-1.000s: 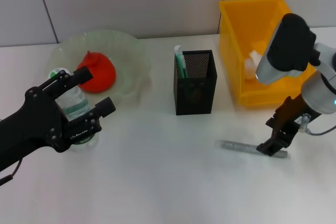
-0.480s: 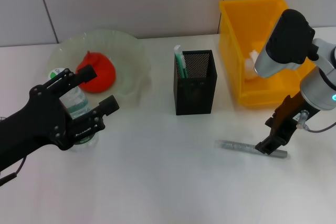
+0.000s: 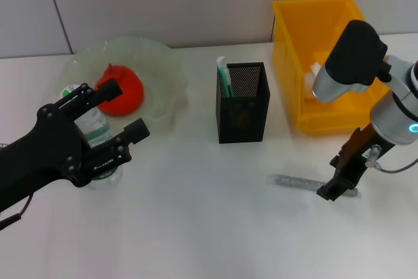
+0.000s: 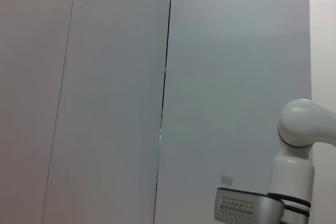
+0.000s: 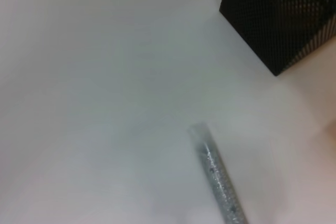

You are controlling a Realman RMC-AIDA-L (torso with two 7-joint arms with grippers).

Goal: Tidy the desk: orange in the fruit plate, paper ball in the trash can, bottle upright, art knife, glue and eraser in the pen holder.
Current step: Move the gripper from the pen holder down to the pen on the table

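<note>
The orange (image 3: 121,91) lies in the glass fruit plate (image 3: 163,63). In front of the plate the bottle (image 3: 93,132) stands upright, and my left gripper (image 3: 128,109) is open with its fingers spread on either side of it. The grey art knife (image 3: 300,182) (image 5: 218,177) lies flat on the table. My right gripper (image 3: 334,186) hangs low over its right end. The black mesh pen holder (image 3: 243,104) (image 5: 283,19) holds the green-and-white glue (image 3: 224,78). A white paper ball (image 3: 316,75) sits in the yellow trash can (image 3: 294,63). The eraser is out of view.
The pen holder stands mid-table between the plate and the yellow bin. A wall runs along the back of the white table (image 3: 196,227). The left wrist view shows only wall panels and a white arm segment (image 4: 296,156).
My left gripper has shifted slightly up and to the right around the standing bottle. The right gripper has edged toward the table's front edge at the knife's right end. The knife has not moved.
</note>
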